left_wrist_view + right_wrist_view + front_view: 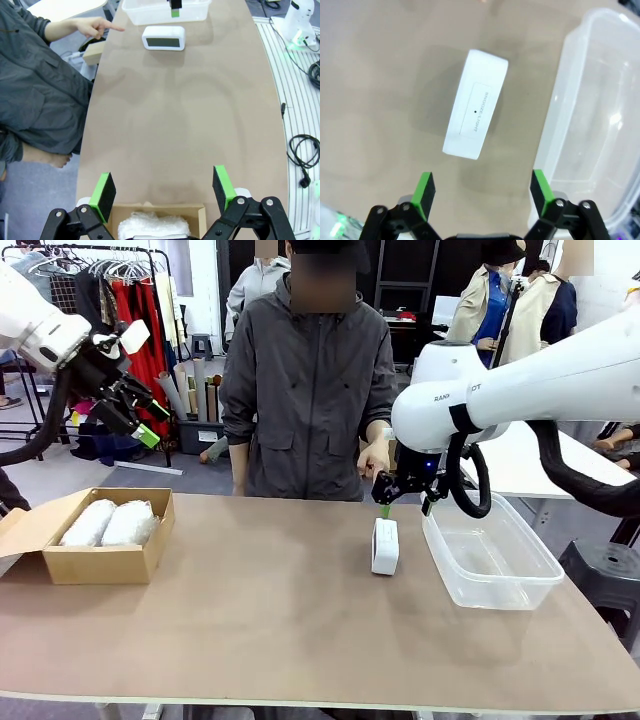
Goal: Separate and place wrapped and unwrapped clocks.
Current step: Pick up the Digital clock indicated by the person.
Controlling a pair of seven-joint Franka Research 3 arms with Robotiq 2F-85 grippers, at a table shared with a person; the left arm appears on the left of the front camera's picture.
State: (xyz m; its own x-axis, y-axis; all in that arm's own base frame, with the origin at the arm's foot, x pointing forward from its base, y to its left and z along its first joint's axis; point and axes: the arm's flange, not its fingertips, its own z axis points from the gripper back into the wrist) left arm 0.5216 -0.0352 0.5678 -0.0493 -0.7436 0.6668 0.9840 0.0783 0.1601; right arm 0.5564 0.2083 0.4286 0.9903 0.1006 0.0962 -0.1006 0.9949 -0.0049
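The bare clock (384, 546) stood centre-right beside the clear tub (490, 552); the right gripper (480, 192) hung spread and empty above its "SNOOZE/LIGHT" top; the left gripper (164, 192), released, hovered over the cardboard box (100, 562) holding seemingly two wrapped clocks (108, 522); a hand (95, 27) pointed towards the clock and tub.

Light: bright, even, from overhead | Shadows: soft, faint under the clock (476, 111) | Glare: mild sheen on counter (180, 125) and clear bin (600, 105) | Distortion: wide-angle bowing in wrist views | Focus: wrist-view corners slightly soft
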